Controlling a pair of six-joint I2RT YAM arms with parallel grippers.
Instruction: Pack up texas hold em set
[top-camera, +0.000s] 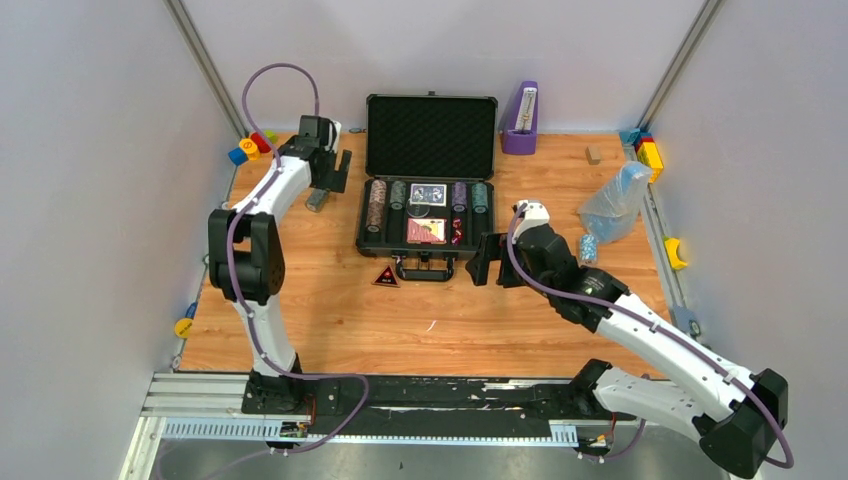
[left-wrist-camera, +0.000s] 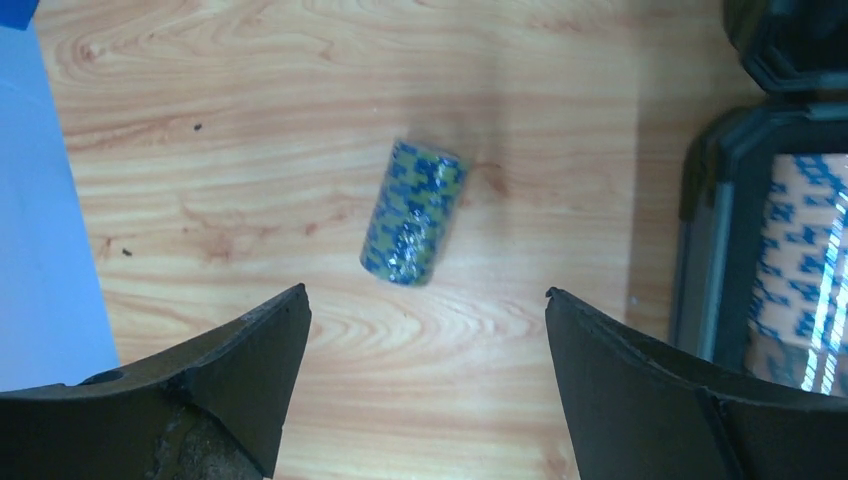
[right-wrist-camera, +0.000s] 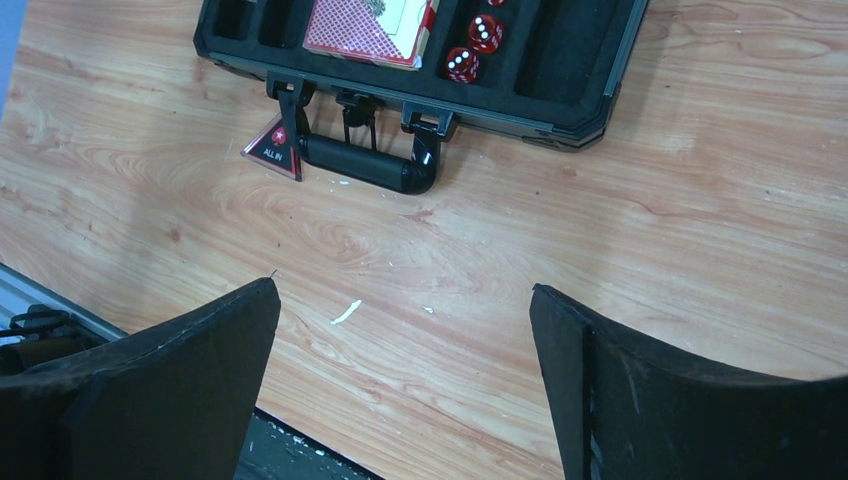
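Counter: light wood, with both arms bolted at its near edge.
Case: black, at the far middle of the counter. It lies open with the foam-lined lid standing up at the far side and the handle facing near.
In the case: chip rolls stand in slots on the left and right. One card deck sits in the middle, another deck nearer, and red dice lie just right of that one.
Loose chip roll: green and blue, lying on its side on the counter, left of the case and apart from it.
Left pincer: at the far left, above the loose roll. The jaws are spread wide and hold nothing, and neither finger touches the roll.
Right pincer: near the case's near right corner, above bare wood. The jaws are wide and empty.
Triangle: dark red, marked ALL IN, flat on the counter and touching the left end of the handle.
Plastic bag: clear, crumpled, on the right side of the counter. A small blue and white roll lies just near of it.
Purple box: upright, far right of the case lid.
Toy blocks: at the far left corner.
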